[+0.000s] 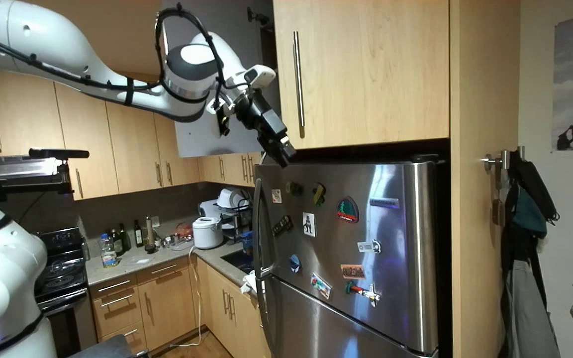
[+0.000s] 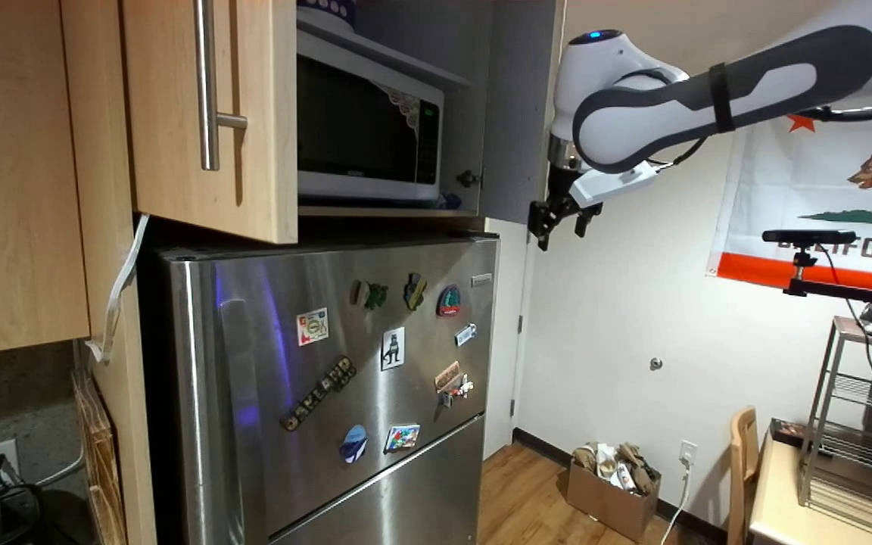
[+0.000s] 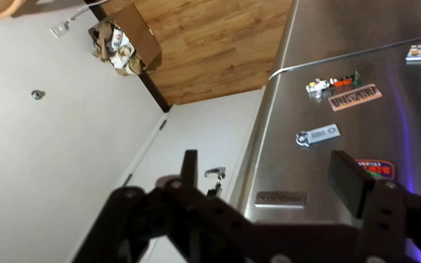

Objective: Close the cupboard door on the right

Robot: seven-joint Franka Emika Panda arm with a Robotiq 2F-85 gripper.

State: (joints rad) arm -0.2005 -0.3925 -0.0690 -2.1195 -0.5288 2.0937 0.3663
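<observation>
Two doors: right door [image 1: 376, 74], the item to be closed; left door [image 2: 171, 136], not named in the task. Both stand open above the fridge [image 1: 336, 248].
Right door: on the right of the cupboard [image 2: 421, 38], swung outward; outer face, with bar handle [image 1: 298, 79], shown in an exterior view.
Microwave [image 2: 368, 121]: inside the cupboard, uncovered between the doors.
Claw [image 3: 267, 171]: fingers spread, nothing held; by the right door's lower free corner in both exterior views. Contact: cannot tell.
Work done: claw beside the door, well placed, by judgement, for a push; no closing achieved.
Work left: apparently the main swing, right door to cupboard front, then seating it flush.
Stage: early, as judged from the wide opening.
Left door: open, outside the order.
</observation>
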